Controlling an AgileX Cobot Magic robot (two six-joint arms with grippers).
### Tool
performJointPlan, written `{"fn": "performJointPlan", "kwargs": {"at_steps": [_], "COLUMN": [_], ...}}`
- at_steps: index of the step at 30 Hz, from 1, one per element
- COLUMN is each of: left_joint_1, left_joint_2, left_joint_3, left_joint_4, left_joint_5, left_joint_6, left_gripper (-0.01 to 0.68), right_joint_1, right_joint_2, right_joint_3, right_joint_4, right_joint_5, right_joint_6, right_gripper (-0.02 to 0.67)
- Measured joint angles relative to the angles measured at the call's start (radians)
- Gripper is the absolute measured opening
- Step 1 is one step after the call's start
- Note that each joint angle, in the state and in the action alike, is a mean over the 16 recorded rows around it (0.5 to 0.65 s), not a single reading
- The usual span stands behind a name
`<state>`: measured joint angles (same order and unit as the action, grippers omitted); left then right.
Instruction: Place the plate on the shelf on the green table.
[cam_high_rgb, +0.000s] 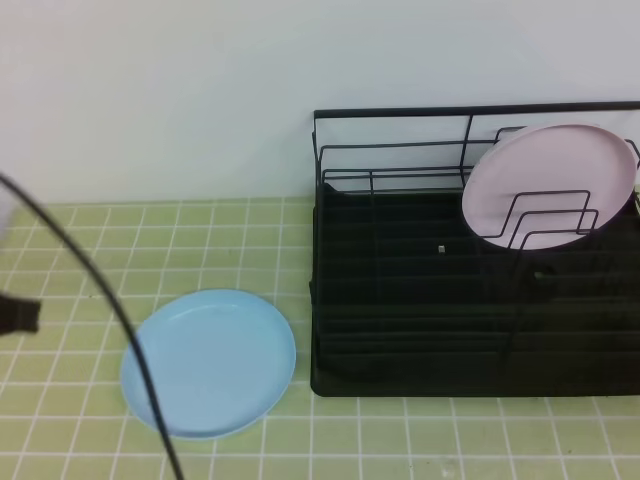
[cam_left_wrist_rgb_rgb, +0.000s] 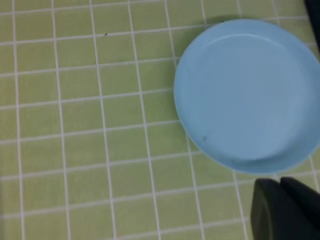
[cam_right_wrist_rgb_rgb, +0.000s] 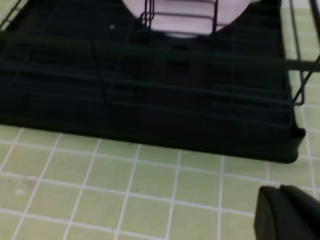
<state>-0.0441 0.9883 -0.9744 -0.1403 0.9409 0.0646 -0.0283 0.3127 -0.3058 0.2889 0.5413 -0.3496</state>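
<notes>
Only dark corners of the closed left gripper (cam_left_wrist_rgb_rgb: 287, 210) and closed right gripper (cam_right_wrist_rgb_rgb: 287, 212) show, holding nothing, while the round light blue plate (cam_high_rgb: 208, 363) lies flat on the green table (cam_high_rgb: 80, 250) beside the shelf (cam_high_rgb: 420, 340).

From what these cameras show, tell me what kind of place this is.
Probably a kitchen counter, or a mock-up of one: a green tiled table with white grout, a black wire dish rack holding a pink plate upright, and a light blue plate lying flat beside it.

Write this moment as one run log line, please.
round light blue plastic plate: flat on green tiled table, left of black wire dish rack | left gripper: shut, empty | right gripper: shut, empty
</notes>
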Motion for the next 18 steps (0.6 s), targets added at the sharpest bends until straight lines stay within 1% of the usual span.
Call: {"fn": "performJointPlan", "kwargs": {"at_steps": [3,6,8,12,18], "left_joint_1": [0.000,0.000,0.000,0.000,0.000], "left_joint_2": [0.117,0.223,0.286,0.402,0.557], "left_joint_3": [-0.049,-0.083,-0.098,-0.116,-0.126], "left_joint_4": [-0.026,-0.052,-0.067,-0.097,-0.136], "left_joint_5": [0.001,-0.022,-0.043,-0.090,-0.172], "left_joint_6": [0.041,0.068,0.082,0.103,0.116], "left_gripper": [0.012,0.057,0.106,0.229,0.399], "right_joint_1": [0.000,0.000,0.001,0.001,0.001], "right_joint_2": [0.036,0.057,0.065,0.069,0.069], "right_joint_3": [0.000,0.000,0.000,0.000,0.000], "right_joint_4": [0.045,0.086,0.111,0.148,0.159], "right_joint_5": [0.005,0.010,0.013,0.017,0.018], "right_joint_6": [-0.048,-0.094,-0.124,-0.171,-0.191], "right_gripper": [0.000,0.000,0.000,0.000,0.000]}}
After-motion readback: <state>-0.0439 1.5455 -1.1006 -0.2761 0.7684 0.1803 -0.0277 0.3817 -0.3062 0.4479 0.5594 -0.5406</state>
